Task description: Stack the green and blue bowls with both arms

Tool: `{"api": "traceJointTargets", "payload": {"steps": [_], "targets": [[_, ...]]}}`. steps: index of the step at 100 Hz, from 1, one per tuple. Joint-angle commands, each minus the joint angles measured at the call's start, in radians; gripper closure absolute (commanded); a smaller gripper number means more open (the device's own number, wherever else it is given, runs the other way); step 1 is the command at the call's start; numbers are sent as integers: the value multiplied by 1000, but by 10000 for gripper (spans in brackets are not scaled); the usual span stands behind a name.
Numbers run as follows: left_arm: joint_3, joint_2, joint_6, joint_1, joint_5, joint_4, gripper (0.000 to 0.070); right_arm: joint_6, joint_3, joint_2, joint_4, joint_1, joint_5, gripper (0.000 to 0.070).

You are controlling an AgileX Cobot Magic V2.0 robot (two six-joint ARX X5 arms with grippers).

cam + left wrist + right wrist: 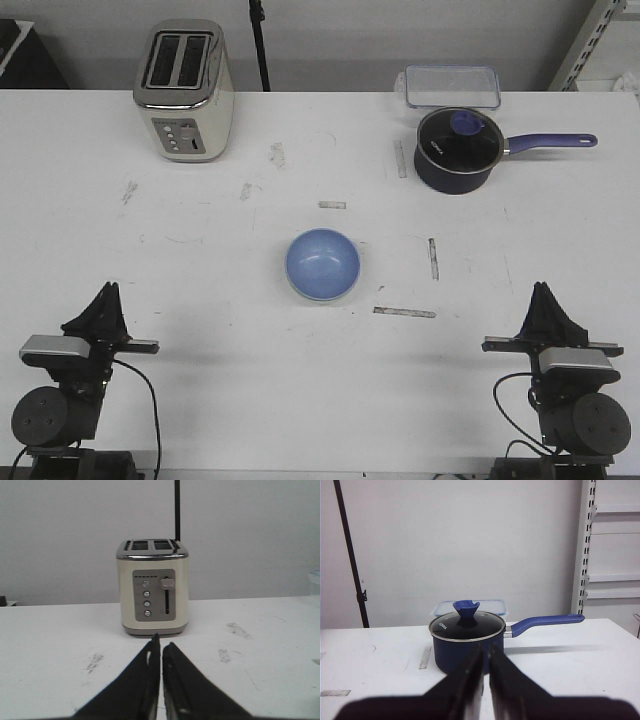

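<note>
The blue bowl [323,262] sits upright near the middle of the table. A thin pale rim shows round its near edge; the green bowl may lie under it, but I cannot tell. The left wrist view holds part of a bowl at its lower right edge. My left gripper [107,292] is moving in the air at the near left, shut and empty, well clear of the bowl. In the left wrist view the left gripper [162,641] points at the toaster. My right gripper [542,290] rests at the near right, also shut on nothing. In the right wrist view the right gripper [486,648] points at the saucepan.
A cream toaster [185,90] stands at the back left. A dark navy saucepan [457,150] with a glass lid and a blue handle stands at the back right. A clear lidded box [452,86] lies behind it. Tape strips [404,312] mark the table.
</note>
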Motion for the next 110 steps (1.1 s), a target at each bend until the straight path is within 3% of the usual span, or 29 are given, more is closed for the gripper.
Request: {"api": "traceJointTargets", "payload": {"steps": [1, 59, 72, 110], "targets": [[-18, -16, 3, -9, -47, 8, 699, 10, 2, -1, 13, 0, 0, 690], [-253, -209, 2, -19, -26, 9, 698, 10, 2, -1, 13, 0, 0, 690], [-323, -208, 2, -19, -26, 80, 699, 10, 2, -1, 13, 0, 0, 690], [-323, -208, 2, -19, -37, 60, 699, 10, 2, -1, 13, 0, 0, 690]]}}
